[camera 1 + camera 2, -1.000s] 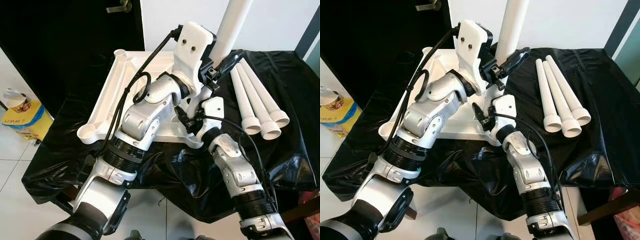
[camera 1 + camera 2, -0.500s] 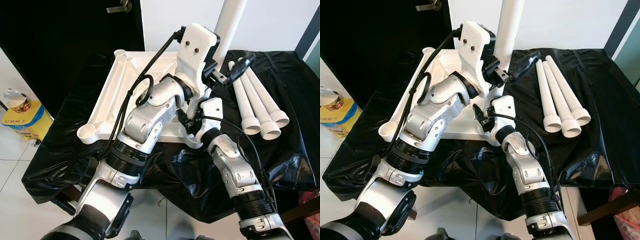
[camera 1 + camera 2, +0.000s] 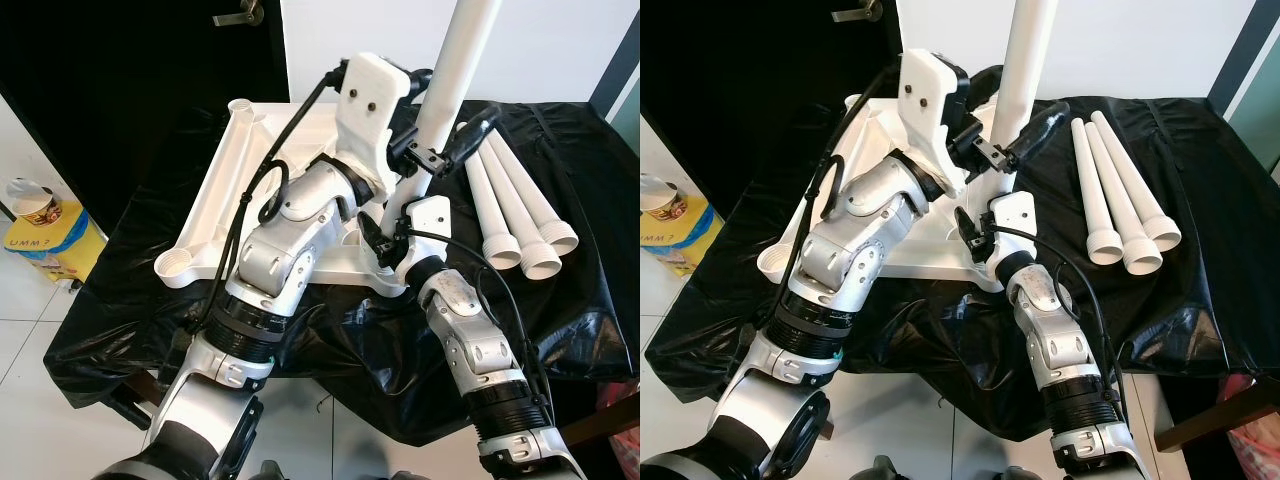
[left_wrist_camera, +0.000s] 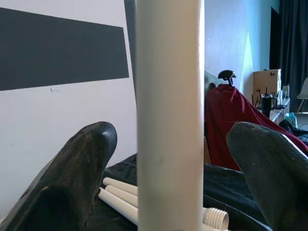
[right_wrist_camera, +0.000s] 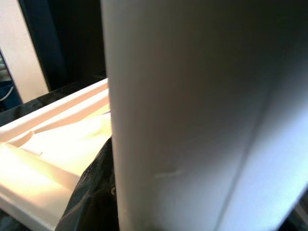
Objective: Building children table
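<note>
The white table top [image 3: 250, 170] lies upside down on a black cloth. One white leg [image 3: 1025, 60] stands upright in its near right corner. My left gripper [image 4: 173, 134] is open around this leg well above the base, one black finger [image 4: 82, 163] on each side with gaps to the leg. Down at the foot of the leg is my right gripper [image 3: 392, 212], mostly hidden by its white wrist housing. Its wrist view has the leg pressed close, with a black finger [image 5: 91, 197] against it. Three loose legs [image 3: 510, 200] lie side by side on the right.
The black cloth [image 3: 580, 300] covers the whole low table and hangs over its edges. A yellow box with a cup [image 3: 40, 225] sits on the floor at left. A dark door [image 3: 120, 60] is behind, a white wall beyond the leg.
My left wrist has turned and shifted to the left, and its fingers, swung out to the right half a second ago, now straddle the upright leg. The right arm and the leg have hardly moved.
</note>
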`<state>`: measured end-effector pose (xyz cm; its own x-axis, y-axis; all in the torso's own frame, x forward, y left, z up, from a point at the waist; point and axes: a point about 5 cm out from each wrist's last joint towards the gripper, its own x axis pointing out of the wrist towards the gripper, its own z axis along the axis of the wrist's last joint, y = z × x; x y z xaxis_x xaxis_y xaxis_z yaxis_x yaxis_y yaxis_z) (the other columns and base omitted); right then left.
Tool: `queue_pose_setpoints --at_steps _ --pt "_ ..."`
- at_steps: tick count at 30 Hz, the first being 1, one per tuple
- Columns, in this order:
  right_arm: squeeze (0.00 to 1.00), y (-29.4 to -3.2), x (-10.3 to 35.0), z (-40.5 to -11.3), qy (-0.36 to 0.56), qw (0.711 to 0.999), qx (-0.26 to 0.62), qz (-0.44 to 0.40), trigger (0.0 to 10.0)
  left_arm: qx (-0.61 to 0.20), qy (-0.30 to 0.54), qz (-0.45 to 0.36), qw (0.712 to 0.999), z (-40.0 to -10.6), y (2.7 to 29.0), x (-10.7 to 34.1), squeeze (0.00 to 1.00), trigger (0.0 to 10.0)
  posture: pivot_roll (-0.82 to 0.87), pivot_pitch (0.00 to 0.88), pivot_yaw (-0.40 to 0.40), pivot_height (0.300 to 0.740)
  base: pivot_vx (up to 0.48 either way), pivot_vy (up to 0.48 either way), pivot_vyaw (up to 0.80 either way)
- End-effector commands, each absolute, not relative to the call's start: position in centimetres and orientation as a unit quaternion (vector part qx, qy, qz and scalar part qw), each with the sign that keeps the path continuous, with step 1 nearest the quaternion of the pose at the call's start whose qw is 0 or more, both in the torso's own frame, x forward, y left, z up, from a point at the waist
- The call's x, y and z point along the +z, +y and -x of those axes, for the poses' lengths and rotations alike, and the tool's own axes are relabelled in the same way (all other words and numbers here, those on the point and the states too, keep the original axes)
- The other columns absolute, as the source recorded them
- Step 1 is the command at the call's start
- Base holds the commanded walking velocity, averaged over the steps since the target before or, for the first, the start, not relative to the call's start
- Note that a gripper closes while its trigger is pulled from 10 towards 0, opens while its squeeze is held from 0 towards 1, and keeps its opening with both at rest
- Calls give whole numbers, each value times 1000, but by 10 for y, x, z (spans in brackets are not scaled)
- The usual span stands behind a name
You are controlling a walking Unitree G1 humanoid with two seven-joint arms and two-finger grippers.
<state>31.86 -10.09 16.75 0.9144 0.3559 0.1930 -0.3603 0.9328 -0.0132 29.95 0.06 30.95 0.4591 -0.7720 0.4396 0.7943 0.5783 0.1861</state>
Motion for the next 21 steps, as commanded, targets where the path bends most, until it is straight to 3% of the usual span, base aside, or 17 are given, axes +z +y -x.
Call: queue_pose_setpoints --at_steps 1,16,21 --pt "0 -102 167 -320 -97 979 177 -17 10000 -440 -249 30 862 -300 4 310 0 10000 -4 0 8 740 0 0 0" --pt "0 -113 164 -323 -99 985 137 -15 10000 -380 -220 8 898 -299 41 269 0 10000 12 0 4 740 0 0 0" --pt "0 -113 158 -324 -97 986 133 -10 10000 -369 -183 -48 910 -300 49 234 0 10000 21 0 2 740 0 0 0"
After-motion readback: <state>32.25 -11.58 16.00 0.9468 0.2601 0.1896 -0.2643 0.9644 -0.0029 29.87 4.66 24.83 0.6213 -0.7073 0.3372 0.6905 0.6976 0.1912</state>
